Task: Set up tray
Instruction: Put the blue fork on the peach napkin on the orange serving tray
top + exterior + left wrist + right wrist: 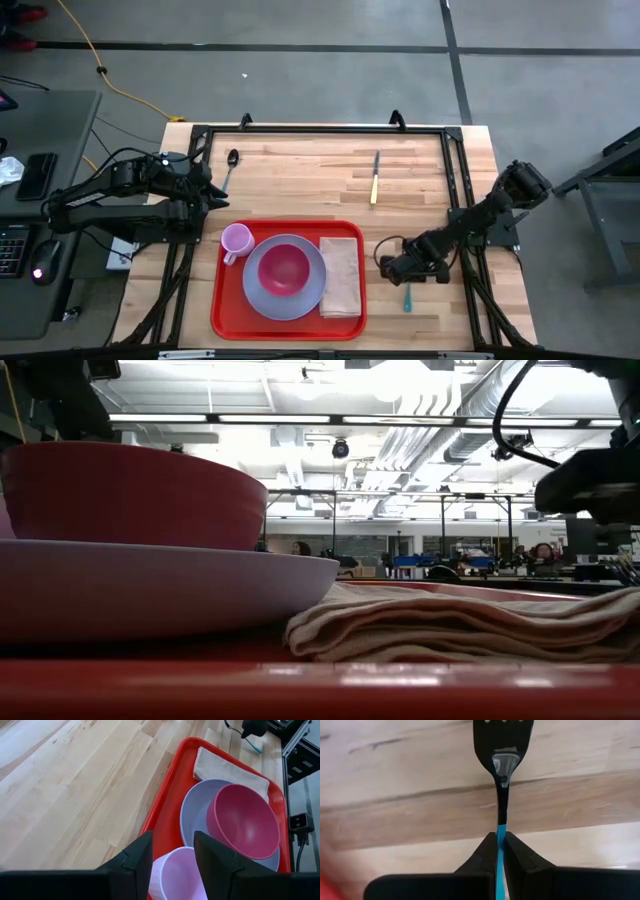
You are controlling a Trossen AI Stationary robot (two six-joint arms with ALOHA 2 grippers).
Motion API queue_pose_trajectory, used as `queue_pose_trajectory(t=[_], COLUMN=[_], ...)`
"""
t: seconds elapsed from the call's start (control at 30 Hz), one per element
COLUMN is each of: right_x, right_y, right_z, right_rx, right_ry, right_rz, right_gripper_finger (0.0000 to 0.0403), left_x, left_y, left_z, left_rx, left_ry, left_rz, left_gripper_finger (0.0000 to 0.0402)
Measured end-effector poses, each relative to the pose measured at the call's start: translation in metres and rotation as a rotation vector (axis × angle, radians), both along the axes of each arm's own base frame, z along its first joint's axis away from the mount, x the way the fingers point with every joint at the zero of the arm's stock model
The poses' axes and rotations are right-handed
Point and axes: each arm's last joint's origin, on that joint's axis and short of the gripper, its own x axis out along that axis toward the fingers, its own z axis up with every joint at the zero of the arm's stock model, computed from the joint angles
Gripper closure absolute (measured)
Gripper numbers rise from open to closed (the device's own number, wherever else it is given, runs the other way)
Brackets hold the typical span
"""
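The red tray lies at the table's near middle. On it rest a grey-blue plate with a pink bowl in it, a lilac cup and a folded beige napkin. Just right of the tray my right gripper points down, shut on a fork with a blue handle. My left gripper stands open in the air above the tray's far left corner, over the cup, touching nothing. My right gripper pinches the fork's blue handle between its two fingers, close to where the dark neck begins. The fingers come from above, pointing steeply down. The fork's head reaches out past the fingertips, and its handle end sticks out toward the near edge. Whether it is clear of the table I cannot tell.
A spoon lies on the wood at the far left and a yellow-handled knife at the far middle. Bare wood stretches between them and the tray. A black frame runs along the table's edges.
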Motion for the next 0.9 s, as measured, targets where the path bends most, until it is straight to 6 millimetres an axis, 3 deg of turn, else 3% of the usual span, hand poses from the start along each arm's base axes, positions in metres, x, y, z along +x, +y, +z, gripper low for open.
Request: queue_pose_trajectory(t=[0.3,0.9], right_x=[0.011,0.045], right_y=[0.007,0.020], right_z=[0.007,0.056], right_rx=[0.065,0.094], right_ry=[-0.097,-0.303], right_rz=[0.000,-0.009], right_gripper_finger=[0.0403,0.0402], left_x=[0.000,0.000], left_y=[0.000,0.000], left_z=[0.000,0.000], left_rx=[0.000,-0.003], left_ry=[0.000,-0.001], left_rz=[-0.001,-0.004], left_gripper_finger=[0.0227,0.0227])
